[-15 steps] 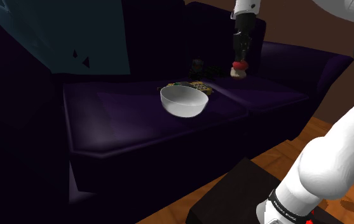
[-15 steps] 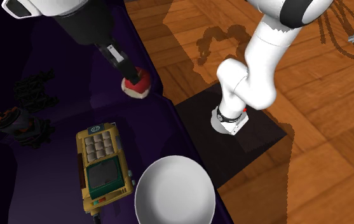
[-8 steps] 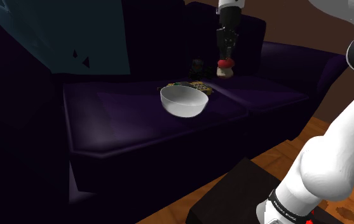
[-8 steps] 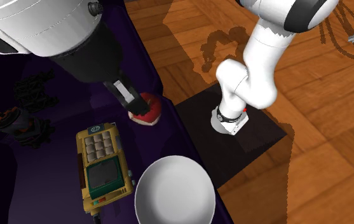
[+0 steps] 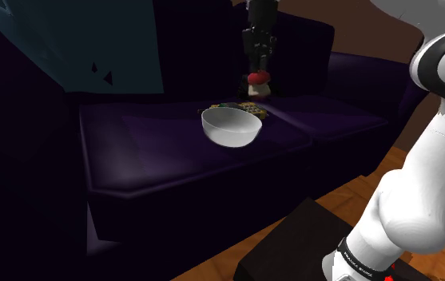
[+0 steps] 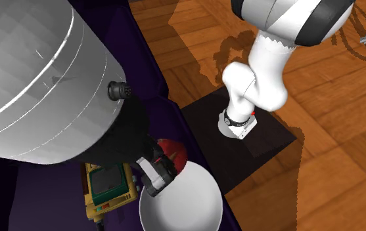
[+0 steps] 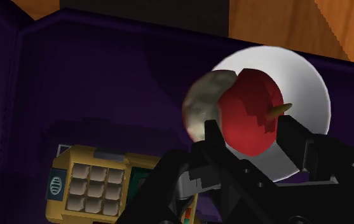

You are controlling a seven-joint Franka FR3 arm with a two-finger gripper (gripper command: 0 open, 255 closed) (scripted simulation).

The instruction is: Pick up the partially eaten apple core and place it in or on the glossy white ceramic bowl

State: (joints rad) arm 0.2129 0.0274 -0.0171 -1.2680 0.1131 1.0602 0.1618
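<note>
The apple core [image 5: 256,85], red at its ends and pale where it is bitten, hangs clasped in my black gripper [image 5: 257,72]. It is just above and behind the white bowl [image 5: 231,126], which sits on the dark purple sofa seat. In the second exterior view the core [image 6: 172,153] hovers over the bowl's [image 6: 184,203] far rim, with the gripper [image 6: 159,172] shut on it. In the wrist view the fingers [image 7: 213,136] grip the core [image 7: 248,118], and the bowl [image 7: 309,95] lies directly behind it.
A yellow device with a keypad [image 6: 108,189] lies on the seat beside the bowl, also seen close to the gripper [image 7: 83,188]. The sofa back [image 5: 308,40] rises behind. Wooden floor [image 6: 319,151] and the black stand [image 5: 292,251] lie off the sofa's front edge.
The arm has carried the apple core toward the shoulder view's left, from beside the bowl to over its rim. The grip stayed shut throughout.
</note>
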